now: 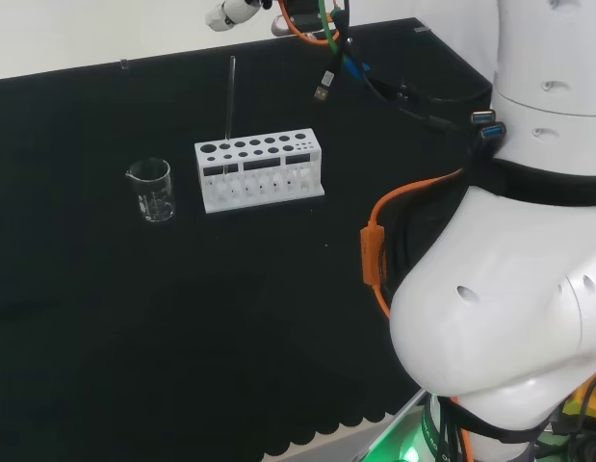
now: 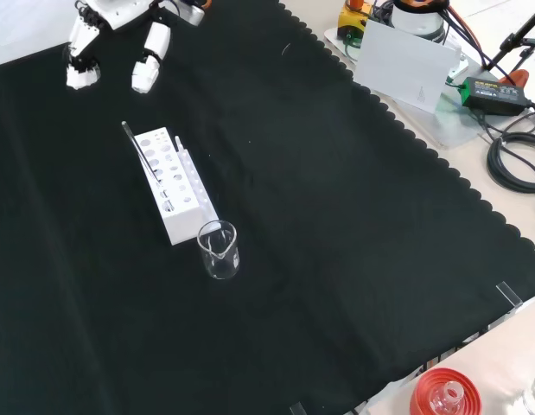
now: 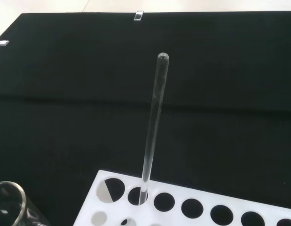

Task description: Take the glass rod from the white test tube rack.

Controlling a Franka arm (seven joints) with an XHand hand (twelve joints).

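The white test tube rack stands on the black cloth with a clear glass rod upright in a hole near its left end in the head view. In the front view the rod leans from the rack toward the upper left. My hand hangs above and behind the rack at that view's top left, apart from the rod, its fingers relaxed and holding nothing. A finger of the hand shows at the head view's top. Up close in the wrist view, the rod rises from the rack.
An empty glass beaker stands just left of the rack in the head view, in front of the rack in the front view. A red ribbed ring with glassware sits off the cloth's near corner. Cables and a white panel lie beyond the right edge.
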